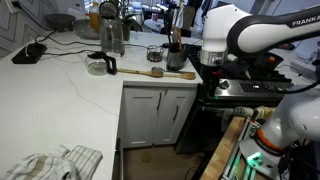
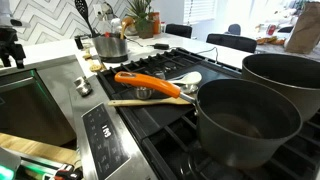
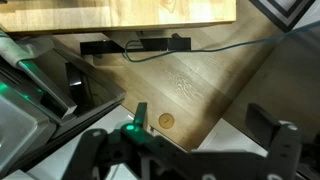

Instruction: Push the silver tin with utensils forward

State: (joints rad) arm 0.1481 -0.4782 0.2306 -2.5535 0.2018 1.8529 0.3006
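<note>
The silver tin with utensils (image 1: 177, 58) stands far on the tabletop (image 1: 60, 95) beside the stove (image 1: 238, 95); rigid, smooth and likely top-heavy, it should be pushed low on its wall with the tool (image 3: 185, 150), which is spread wide and empty.

Silver tin (image 1: 176, 58) tiny, blurred — rear pot cropped.

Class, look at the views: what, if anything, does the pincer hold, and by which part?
Nothing is held: in the wrist view the pincer stands open, with only a wooden surface showing in the gap.
</note>
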